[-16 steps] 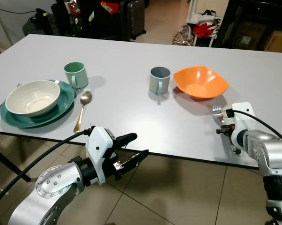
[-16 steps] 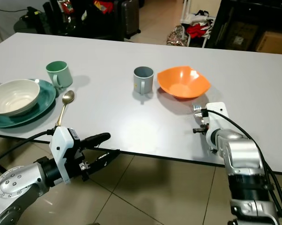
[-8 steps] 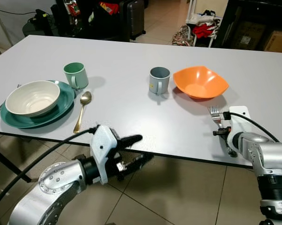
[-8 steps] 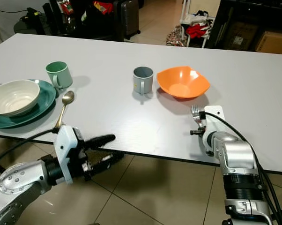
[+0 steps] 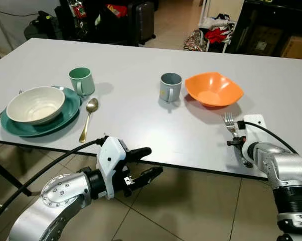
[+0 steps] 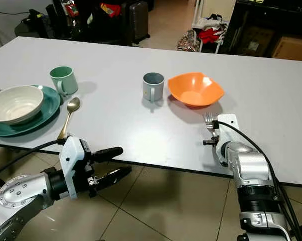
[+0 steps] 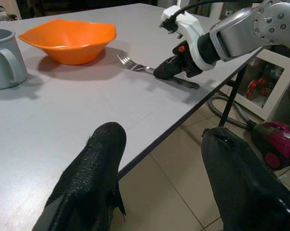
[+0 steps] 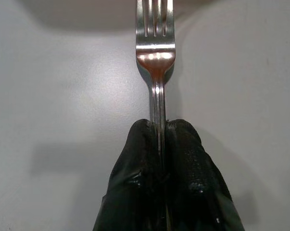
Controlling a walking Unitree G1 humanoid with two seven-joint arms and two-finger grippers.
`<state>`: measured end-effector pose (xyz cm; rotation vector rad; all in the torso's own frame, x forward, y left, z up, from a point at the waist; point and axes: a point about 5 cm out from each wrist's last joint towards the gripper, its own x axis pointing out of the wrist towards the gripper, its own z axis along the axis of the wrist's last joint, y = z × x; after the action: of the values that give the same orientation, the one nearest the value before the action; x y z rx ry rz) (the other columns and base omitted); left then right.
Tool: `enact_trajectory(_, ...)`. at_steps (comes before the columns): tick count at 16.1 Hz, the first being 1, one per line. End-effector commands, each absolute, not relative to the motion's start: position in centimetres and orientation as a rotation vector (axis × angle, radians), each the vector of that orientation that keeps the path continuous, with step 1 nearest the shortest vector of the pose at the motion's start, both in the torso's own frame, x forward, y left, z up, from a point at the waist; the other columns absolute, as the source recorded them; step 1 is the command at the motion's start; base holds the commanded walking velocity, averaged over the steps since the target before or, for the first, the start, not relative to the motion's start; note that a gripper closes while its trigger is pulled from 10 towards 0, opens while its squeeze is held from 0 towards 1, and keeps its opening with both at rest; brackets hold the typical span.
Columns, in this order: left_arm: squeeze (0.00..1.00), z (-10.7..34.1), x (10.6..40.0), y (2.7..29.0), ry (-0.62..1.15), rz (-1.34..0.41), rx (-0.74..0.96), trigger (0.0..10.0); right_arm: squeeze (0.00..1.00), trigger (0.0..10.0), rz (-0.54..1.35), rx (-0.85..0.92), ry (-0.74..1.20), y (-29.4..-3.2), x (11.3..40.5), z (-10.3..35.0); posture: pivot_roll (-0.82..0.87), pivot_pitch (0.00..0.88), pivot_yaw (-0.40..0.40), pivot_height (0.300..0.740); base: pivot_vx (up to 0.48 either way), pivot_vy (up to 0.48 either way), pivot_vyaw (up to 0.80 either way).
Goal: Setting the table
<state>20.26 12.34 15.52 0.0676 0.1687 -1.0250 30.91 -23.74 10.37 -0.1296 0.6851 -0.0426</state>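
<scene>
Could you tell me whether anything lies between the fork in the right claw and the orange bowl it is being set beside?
Nothing visible does. The right claw pinches the fork by its handle, and only bare table separates its tines from the orange bowl.

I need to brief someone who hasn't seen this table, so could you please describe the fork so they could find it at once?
On the white table, look to the robot's right, near the front edge, just in front of the orange bowl. The fork lies there, its handle pinched by the right gripper. It is silver with tines; another loose utensil, a gold spoon, lies far left.
</scene>
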Motion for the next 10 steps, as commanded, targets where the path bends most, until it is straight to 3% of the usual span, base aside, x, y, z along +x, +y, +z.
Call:
enact_trajectory(1, 0.00, 15.41, 20.31, 12.42, 0.184, -1.028, 0.082, 10.0, 0.00, 10.0, -0.026, -0.118, 0.734, -23.38, 30.61, 9.38, -0.13, 0.031, 0.000, 0.740, 0.000, 0.000, 0.00)
enact_trajectory(3, 0.00, 15.44, 20.36, 12.49, 0.184, -1.030, 0.085, 10.0, 0.00, 10.0, -0.022, -0.106, 0.729, -23.28, 30.72, 9.39, -0.13, 0.029, 0.000, 0.740, 0.000, 0.000, 0.00)
enact_trajectory(4, 0.00, 15.47, 20.40, 12.52, 0.184, -1.031, 0.085, 10.0, 0.14, 10.0, -0.021, -0.101, 0.724, -23.26, 30.82, 9.44, -0.13, 0.028, 0.000, 0.740, 0.000, 0.000, 0.00)
enact_trajectory(5, 0.00, 15.49, 20.41, 12.53, 0.184, -1.032, 0.086, 10.0, 1.00, 10.0, -0.021, -0.096, 0.719, -23.21, 30.88, 9.53, -0.13, 0.026, 0.001, 0.740, 0.000, 0.000, 0.00)
enact_trajectory(10, 0.00, 15.56, 20.54, 12.61, 0.182, -1.035, 0.089, 10.0, 1.00, 10.0, -0.020, -0.093, 0.690, -23.01, 31.07, 10.30, -0.13, 0.020, 0.008, 0.740, 0.000, 0.000, 0.00)
